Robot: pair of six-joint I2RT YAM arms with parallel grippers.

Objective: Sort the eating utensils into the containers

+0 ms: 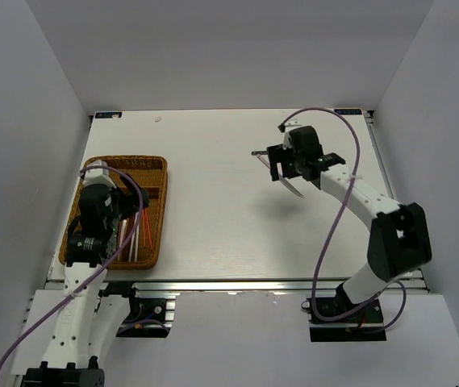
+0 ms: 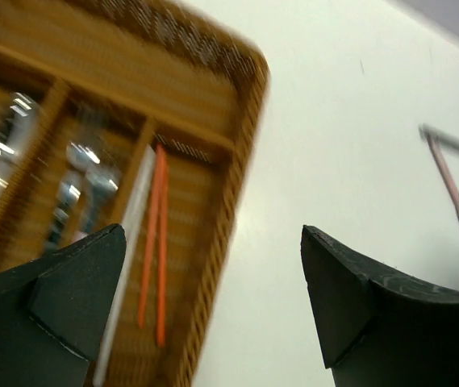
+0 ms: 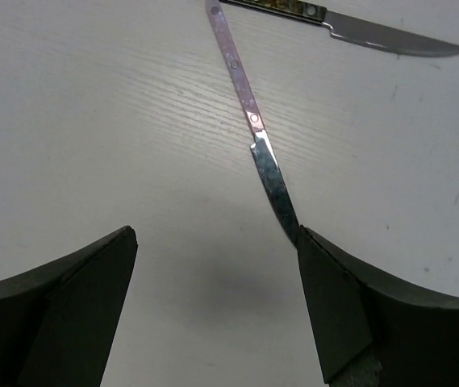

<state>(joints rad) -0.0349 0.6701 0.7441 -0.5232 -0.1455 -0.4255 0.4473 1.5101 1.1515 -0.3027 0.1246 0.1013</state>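
The brown wicker tray (image 1: 124, 160) lies at the table's left. In the left wrist view its slots (image 2: 245, 145) hold red chopsticks (image 2: 158, 242), a white chopstick (image 2: 128, 234) and blurred silver cutlery (image 2: 84, 161). My left gripper (image 1: 130, 210) hovers over the tray's right edge, open and empty (image 2: 213, 234). Two knives lie on the table at the far right: a pink-handled knife (image 3: 241, 81) (image 1: 292, 188) and a dark-handled knife (image 3: 350, 26) (image 1: 259, 153). My right gripper (image 1: 281, 165) is open (image 3: 214, 242) well above them. The pink knife's blade tip runs behind its right finger (image 3: 350, 306).
The white table (image 1: 213, 201) is boxed in by white walls on three sides. The two knives also show faintly at the right edge of the left wrist view (image 2: 455, 185). A purple cable loops over my right arm (image 1: 350, 185).
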